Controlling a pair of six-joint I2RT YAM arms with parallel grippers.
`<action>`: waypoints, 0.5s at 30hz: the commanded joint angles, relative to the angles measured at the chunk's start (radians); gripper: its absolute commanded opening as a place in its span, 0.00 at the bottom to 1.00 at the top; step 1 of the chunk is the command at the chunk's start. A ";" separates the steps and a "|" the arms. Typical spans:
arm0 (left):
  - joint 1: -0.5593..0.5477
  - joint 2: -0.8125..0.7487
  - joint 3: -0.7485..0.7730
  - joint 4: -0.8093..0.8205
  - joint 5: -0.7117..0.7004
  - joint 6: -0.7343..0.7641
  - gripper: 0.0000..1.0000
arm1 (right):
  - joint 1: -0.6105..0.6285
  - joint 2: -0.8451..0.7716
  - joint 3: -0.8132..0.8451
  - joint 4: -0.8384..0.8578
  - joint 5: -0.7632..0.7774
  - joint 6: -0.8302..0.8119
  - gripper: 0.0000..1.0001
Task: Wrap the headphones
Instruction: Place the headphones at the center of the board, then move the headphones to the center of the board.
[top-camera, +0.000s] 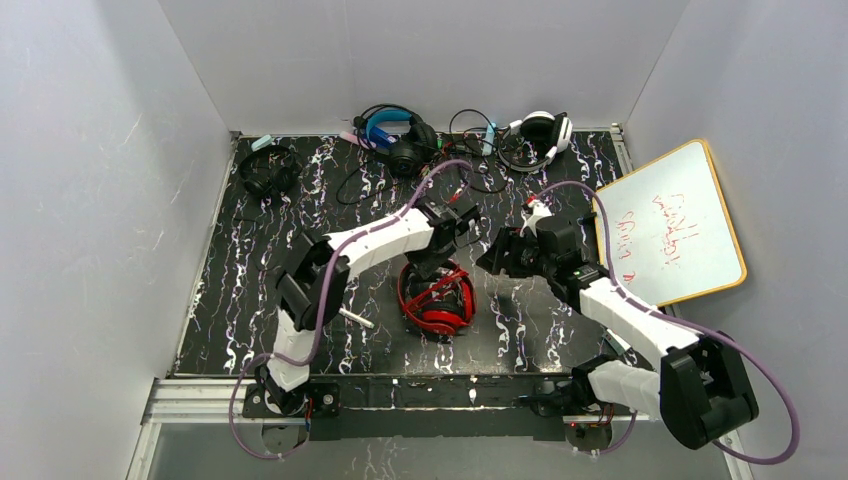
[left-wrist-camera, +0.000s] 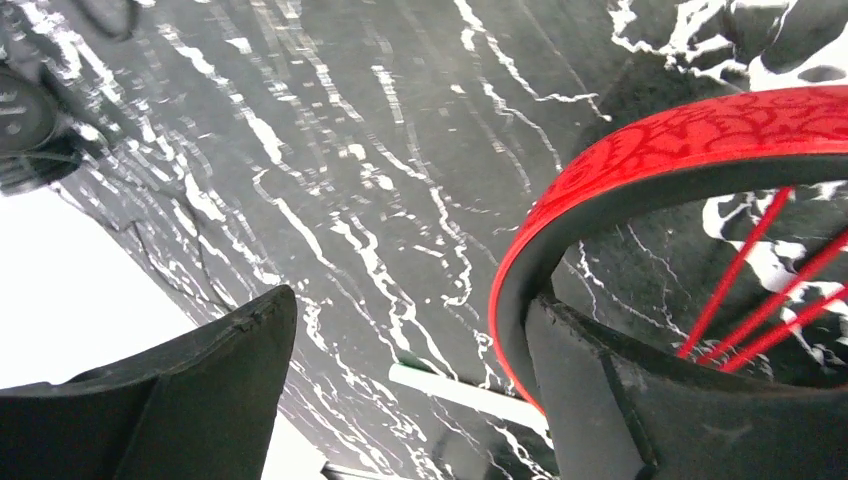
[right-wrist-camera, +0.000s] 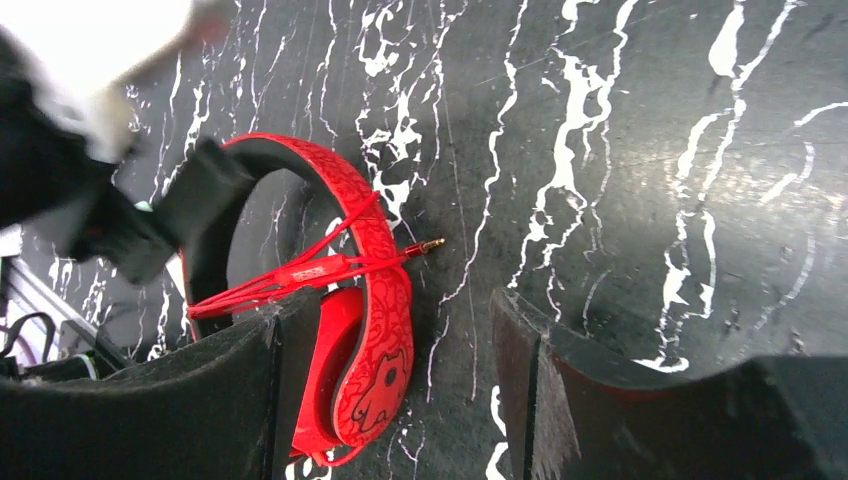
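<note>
Red headphones (top-camera: 437, 298), cable strung across the band, lying at centre frame on the marbled table (top-camera: 250, 260); left gripper (left-wrist-camera: 410, 300) spread apart at the headband, right gripper (right-wrist-camera: 388, 310) likewise apart, clamping nothing.

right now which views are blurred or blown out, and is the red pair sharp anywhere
Left wrist: the black white-veined marbled tabletop smears toward the upper left, the lower-left corner is blown out white, the glossy red patterned headphones look crisp. Right wrist: headphones sharp, the white-and-black left arm at upper left is blurred. Top external: even light, sharp.
</note>
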 joint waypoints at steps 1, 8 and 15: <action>-0.013 -0.173 0.130 -0.125 -0.106 -0.186 0.76 | -0.008 -0.080 0.059 -0.088 0.096 -0.036 0.71; -0.066 -0.282 0.114 -0.118 -0.042 -0.485 0.85 | -0.008 -0.132 0.113 -0.181 0.202 -0.066 0.72; -0.105 -0.369 0.035 0.067 0.117 -0.615 0.72 | -0.010 -0.156 0.164 -0.267 0.355 -0.028 0.74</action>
